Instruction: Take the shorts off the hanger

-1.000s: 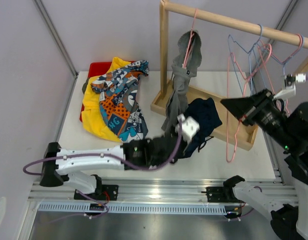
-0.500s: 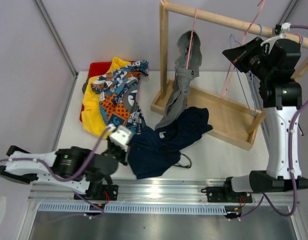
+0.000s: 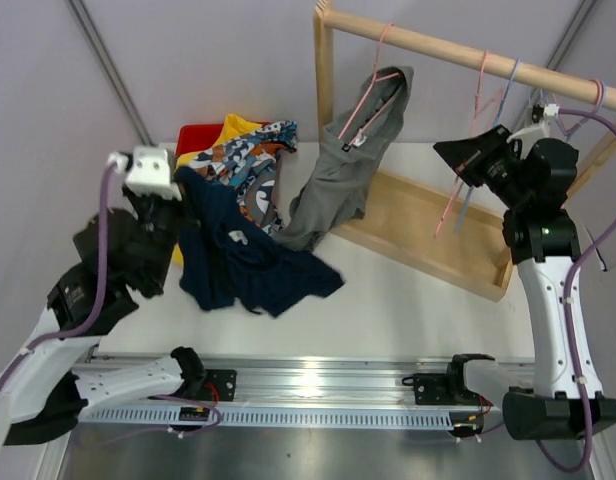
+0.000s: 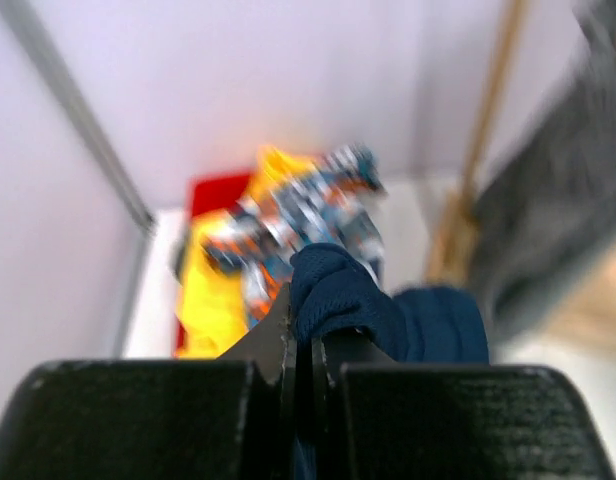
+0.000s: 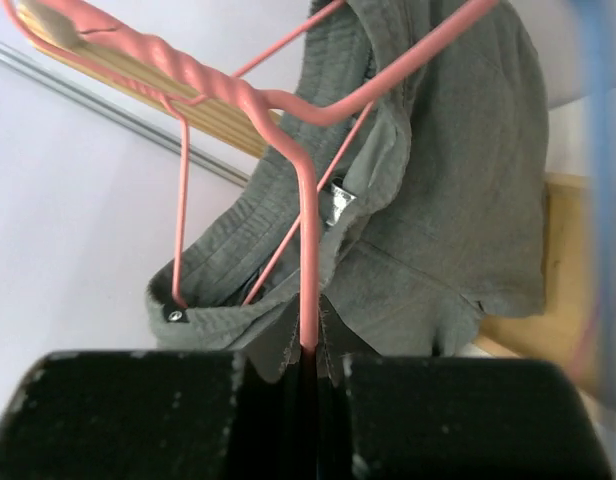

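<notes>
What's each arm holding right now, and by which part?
Left gripper: the navy shorts, pinched by a bunched fold of fabric. Right gripper: a pink hanger, by one wire between its jaws.

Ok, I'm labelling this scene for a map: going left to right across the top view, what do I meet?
Left tool, navy shorts it holds, hanging grey shorts, right tool closed on a pink hanger.

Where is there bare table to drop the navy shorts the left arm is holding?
The widest bare patch of table lies in front of the wooden rack base, right of the navy shorts. Its tray floor is also bare. The back left is crowded with the yellow shorts and printed shorts; grey shorts trail beside them.
</notes>
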